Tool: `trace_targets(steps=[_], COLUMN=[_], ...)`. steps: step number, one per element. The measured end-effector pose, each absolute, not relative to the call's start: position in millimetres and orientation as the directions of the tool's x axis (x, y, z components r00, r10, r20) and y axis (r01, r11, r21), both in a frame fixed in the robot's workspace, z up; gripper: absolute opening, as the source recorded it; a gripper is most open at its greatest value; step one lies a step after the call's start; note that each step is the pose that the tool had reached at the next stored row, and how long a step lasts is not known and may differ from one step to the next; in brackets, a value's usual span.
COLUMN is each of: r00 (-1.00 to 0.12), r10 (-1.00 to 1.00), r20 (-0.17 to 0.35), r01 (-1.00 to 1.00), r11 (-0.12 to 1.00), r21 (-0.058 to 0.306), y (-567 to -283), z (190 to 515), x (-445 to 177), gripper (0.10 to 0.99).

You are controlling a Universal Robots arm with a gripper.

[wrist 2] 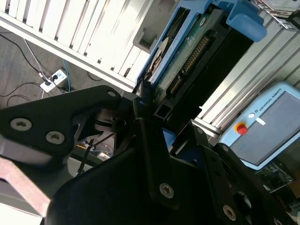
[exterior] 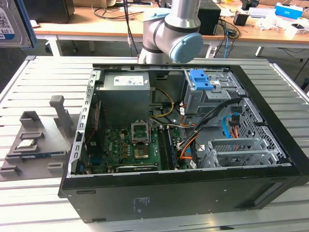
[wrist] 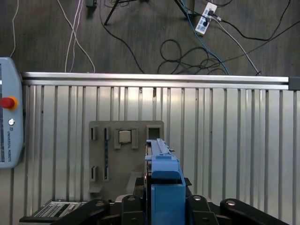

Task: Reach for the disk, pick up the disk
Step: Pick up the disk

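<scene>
The claw (wrist 2: pixel 165 125) is gripping the disk (wrist 2: pixel 187 51), and its black fingers (wrist 2: pixel 146 140) are pressing against the two sides of the disk's blue frame. In the second wrist view the disk is showing its green circuit board and connector row, running away from the claw. In the first wrist view the blue frame of the disk (wrist: pixel 164 185) is standing edge-on between the claw's black parts.

The disk is hanging in the air, clear of the ribbed metal desk (wrist: pixel 225 140), which is lying well below the claw. Down there, almost straight under the claw, a gray holder (wrist: pixel 125 154) is sitting on the desk with a small silver chip (wrist: pixel 124 137) resting in one of its pockets. Off to one side of the claw, a control tablet (wrist: pixel 9 122) with a red button is hanging at the desk's edge. Beyond the desk, cables and a white power strip (wrist: pixel 205 18) are lying on the floor.

In the exterior view the disk (exterior: pixel 12 21) is showing its silver face and barcode label at the upper corner on the exterior view's left, well apart from the open computer case (exterior: pixel 183 193) and the arm (exterior: pixel 169 29).
</scene>
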State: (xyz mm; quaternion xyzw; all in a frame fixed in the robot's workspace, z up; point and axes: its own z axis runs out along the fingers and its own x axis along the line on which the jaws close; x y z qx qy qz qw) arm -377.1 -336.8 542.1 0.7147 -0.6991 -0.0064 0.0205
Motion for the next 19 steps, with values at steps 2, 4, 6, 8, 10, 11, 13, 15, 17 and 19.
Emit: trace_targets(steps=[2, 4, 6, 8, 10, 11, 13, 15, 17, 19], r00=[0.022, 0.023, 0.022, 0.022, 0.023, 0.023, 0.022, 0.022, 0.023, 0.022], r10=[-1.000, -1.000, -1.000, -1.000, -1.000, -1.000, -1.000, -1.000, -1.000, -1.000], r20=[0.019, 0.020, 0.019, 0.019, 0.020, 0.019, 0.020, 0.020, 0.019, 0.020], r01=[-0.999, -0.999, -0.999, -0.999, -0.999, -0.999, -0.999, -0.999, -0.999, -0.999], r11=[-0.022, -0.022, -0.022, -0.022, -0.022, -0.022, -0.022, -0.022, -0.022, -0.022], r21=[0.038, 0.038, 0.038, 0.038, 0.038, 0.038, 0.039, 0.039, 0.040, 0.042], y=[-337, -337, -337, -337, -337, -337, -337, -337, -337, -336], z=[548, 551, 551, 551, 551, 551, 551, 551, 551, 551], x=[-377, -377, -377, -377, -374, -372, -365, -355, -342, -331], gripper=[0.369, 0.369, 0.369, 0.369, 0.369, 0.369, 0.369, 0.369, 0.369, 0.369])
